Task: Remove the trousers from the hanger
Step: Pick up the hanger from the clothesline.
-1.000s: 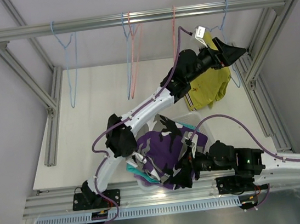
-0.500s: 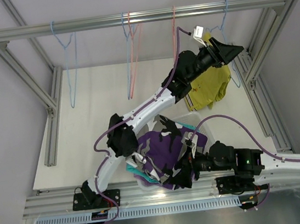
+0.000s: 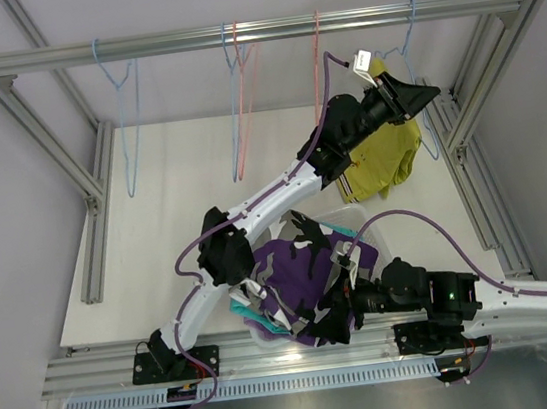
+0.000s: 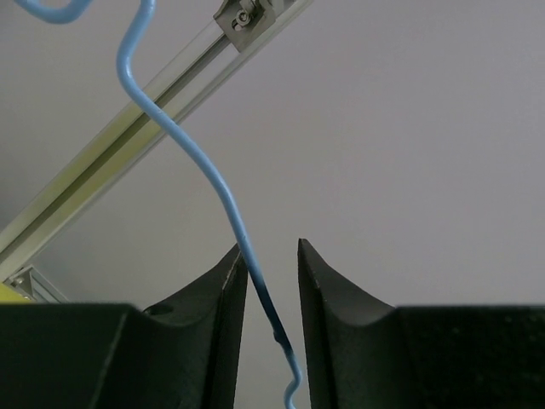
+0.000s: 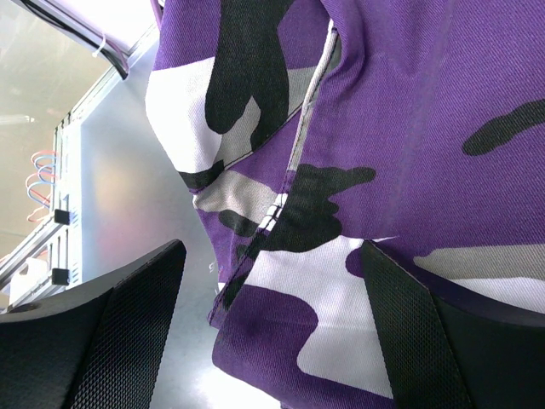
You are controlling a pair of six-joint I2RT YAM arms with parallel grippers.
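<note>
Mustard yellow trousers [image 3: 386,154] hang on a blue hanger [image 3: 409,25] at the right end of the rail. My left gripper [image 3: 424,94] reaches up beside that hanger, above the cloth. In the left wrist view its jaws [image 4: 268,247] stand narrow around the blue hanger wire [image 4: 223,192]. The wire touches the left finger and a gap is left to the right one. Purple-grey-white camouflage trousers [image 3: 298,272] lie piled in a clear bin [image 3: 372,227]. My right gripper [image 3: 339,304] is open at their near edge, the cloth [image 5: 409,111] lying loose between its fingers [image 5: 272,247].
Bare hangers hang on the top rail [image 3: 251,32]: a blue one [image 3: 125,113] at the left, a blue and pink pair [image 3: 239,98] in the middle, a pink one [image 3: 317,58] beside my left arm. A teal garment [image 3: 244,315] pokes out under the camouflage pile. Aluminium posts frame both sides.
The left gripper's jaws have narrowed from wide open to a small gap around the blue hanger wire, and the wrist has shifted slightly. The right arm has stayed still.
</note>
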